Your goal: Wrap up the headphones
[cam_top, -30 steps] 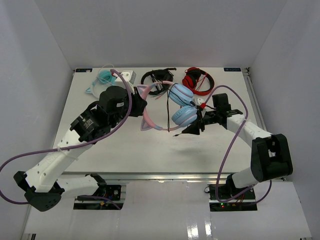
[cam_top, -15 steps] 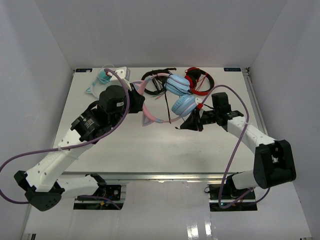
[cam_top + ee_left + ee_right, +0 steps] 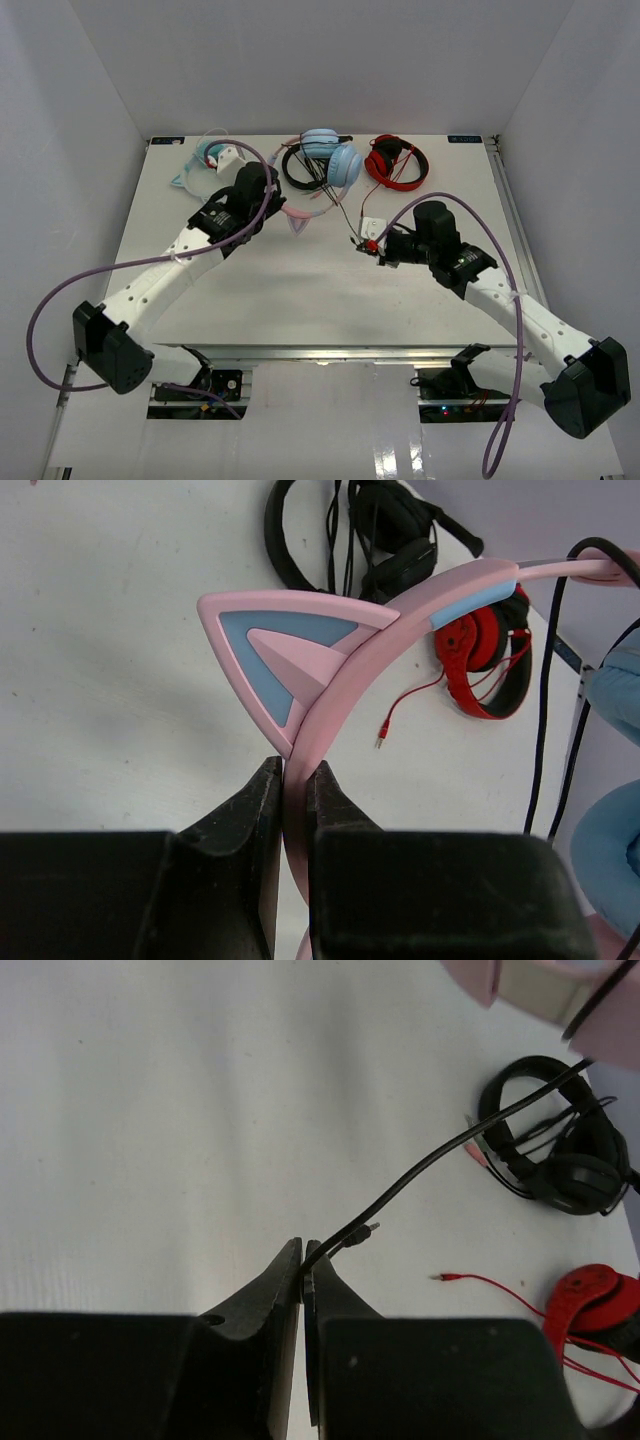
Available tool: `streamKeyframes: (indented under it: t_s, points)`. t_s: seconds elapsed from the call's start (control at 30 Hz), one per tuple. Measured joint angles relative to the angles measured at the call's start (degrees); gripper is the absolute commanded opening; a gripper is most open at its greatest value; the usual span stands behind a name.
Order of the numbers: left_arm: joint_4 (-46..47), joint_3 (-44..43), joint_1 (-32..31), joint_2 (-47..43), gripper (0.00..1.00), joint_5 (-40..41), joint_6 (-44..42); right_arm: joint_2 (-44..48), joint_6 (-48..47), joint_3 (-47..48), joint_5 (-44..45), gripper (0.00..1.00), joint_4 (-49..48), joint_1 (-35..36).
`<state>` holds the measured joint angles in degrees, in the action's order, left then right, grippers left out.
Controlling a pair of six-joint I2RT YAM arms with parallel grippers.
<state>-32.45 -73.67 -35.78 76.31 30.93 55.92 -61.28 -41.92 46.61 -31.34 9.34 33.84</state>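
Headphones (image 3: 330, 162) in two pincers (image 3: 279, 206) (image 3: 363, 243), three other pairs (image 3: 205, 160) (image 3: 298, 167) (image 3: 396, 166)

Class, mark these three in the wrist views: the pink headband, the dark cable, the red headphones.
pink headband (image 3: 360, 680), left wrist view, the band beside the cat ear.
dark cable (image 3: 430, 1165), right wrist view, its middle stretch.
red headphones (image 3: 468, 642), left wrist view, an earcup.

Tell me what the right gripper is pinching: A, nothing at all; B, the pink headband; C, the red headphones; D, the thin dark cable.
D: the right wrist view shows the right gripper shut on the thin dark cable, while the left gripper clamps the pink headband.
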Motion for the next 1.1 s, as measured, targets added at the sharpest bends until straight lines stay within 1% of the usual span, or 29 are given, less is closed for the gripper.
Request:
streamKeyframes:
  t_s: [0.1, 0.2, 0.33, 0.43, 0.6, 0.77, 0.87, 1.0, 1.1]
  points:
    - [-0.2, -1.5, 0.1, 5.3, 0.00, -0.1, 0.5, -1.1, -1.7, 1.8, 6.2, 0.08, 2.1, 2.2]
    - [0.3, -4.7, 0.1, 11.5, 0.00, -0.7, -1.1, -4.1, -4.0, 4.5, 12.4, 0.08, 4.8, 4.3]
    - [0.0, -8.5, 0.3, 19.5, 0.00, -3.2, -6.4, -7.8, -8.1, 7.1, 22.1, 0.08, 7.8, 7.3]
    - [-0.8, -8.6, 0.3, 23.3, 0.00, -5.2, -11.8, -8.6, -11.8, 7.1, 30.3, 0.08, 8.6, 8.7]
    - [-3.1, -8.4, -0.6, 26.4, 0.00, -9.1, -19.2, -8.8, -18.0, 5.5, 41.1, 0.08, 7.9, 11.4]
    - [-4.3, -8.4, -1.9, 27.8, 0.00, -13.4, -25.0, -10.1, -24.4, 2.1, 49.1, 0.08, 5.0, 14.7]
    - [-4.9, -8.4, -2.6, 28.4, 0.00, -15.5, -28.0, -11.5, -27.9, 0.4, 53.2, 0.08, 3.1, 16.5]
    - [-5.7, -8.9, -3.6, 29.5, 0.00, -17.7, -30.7, -15.3, -31.6, 0.5, 58.0, 0.08, 0.1, 19.0]
    - [-6.1, -9.1, -3.8, 31.2, 0.00, -19.5, -32.3, -17.7, -32.9, 0.8, 59.7, 0.08, -0.3, 20.8]
